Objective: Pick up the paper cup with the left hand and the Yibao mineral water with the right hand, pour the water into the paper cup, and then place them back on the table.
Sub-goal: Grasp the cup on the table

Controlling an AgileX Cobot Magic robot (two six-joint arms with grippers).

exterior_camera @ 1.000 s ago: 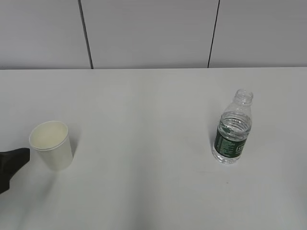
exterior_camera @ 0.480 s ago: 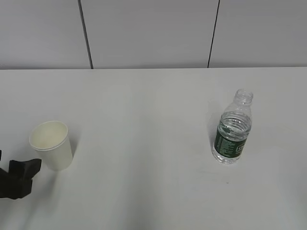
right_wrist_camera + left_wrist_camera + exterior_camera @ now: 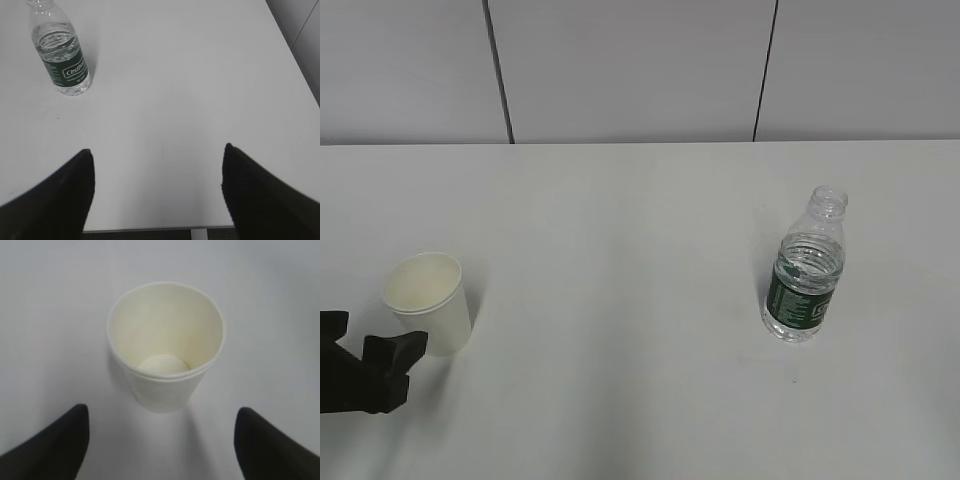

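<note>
Hovering low, left hand (image 3: 365,365) pincer spread, facing paper cup (image 3: 427,302)

Small white tapered paper cup (image 3: 165,347): matt, smooth, cream inside; clear ribbed plastic bottle (image 3: 805,268): glossy, dark green label band; large white tabletop (image 3: 620,250): smooth, matt.

Water bottle (image 3: 61,50): dark green label band, white lettering, apparently "Cestbon" in the right wrist view; too small to read in the exterior view.
</note>
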